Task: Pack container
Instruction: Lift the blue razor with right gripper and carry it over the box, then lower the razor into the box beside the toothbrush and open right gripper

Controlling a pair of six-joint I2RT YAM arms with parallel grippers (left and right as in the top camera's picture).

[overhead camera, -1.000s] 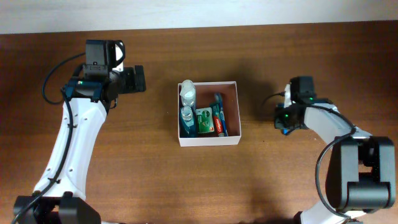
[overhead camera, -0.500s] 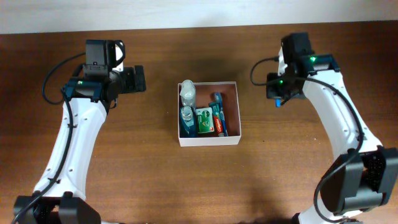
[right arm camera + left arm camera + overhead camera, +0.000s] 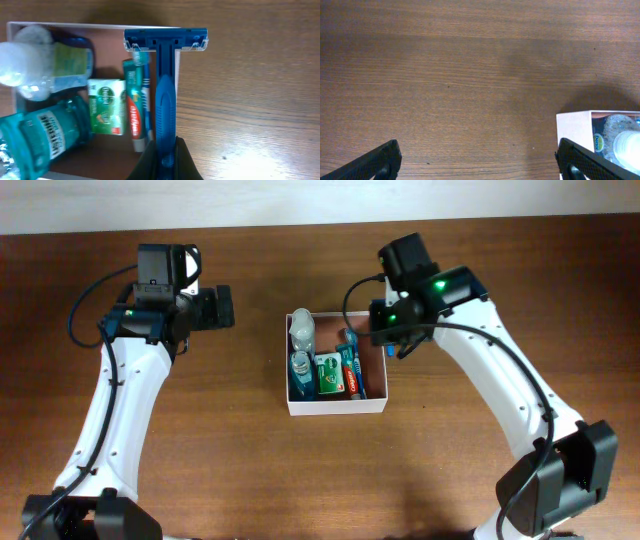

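Grips a blue razor (image 3: 165, 95) by its handle in the closed right tool (image 3: 164, 159), above the right wall of the container (image 3: 335, 408), set mid-surface (image 3: 445, 75) between the two arms. Holds the left tool (image 3: 218, 308) spread wide and empty over bare wood, well to the left of the container. Already packed, side by side: a clear bottle (image 3: 30, 60), a teal bottle (image 3: 45, 135), a green packet (image 3: 106, 107) and a toothpaste tube (image 3: 136, 105), with bare space at the back middle and a bare strip along the right wall. Main risk: catching that thin wall. From the right wrist view, spans the wall with the razor head, one end over the toothpaste tube, the other over the wood outside. Lowered straight, likely to land the head on the rim, denting the cardboard, shoving the light container sideways, or leaving the razor half out. Dropped from here, likely to glance off the toothpaste tube and skid out. Safer, by this reading: shift slightly toward the container's middle, or turn the head parallel to the wall, before letting go. No telling from these views how high above the rim.
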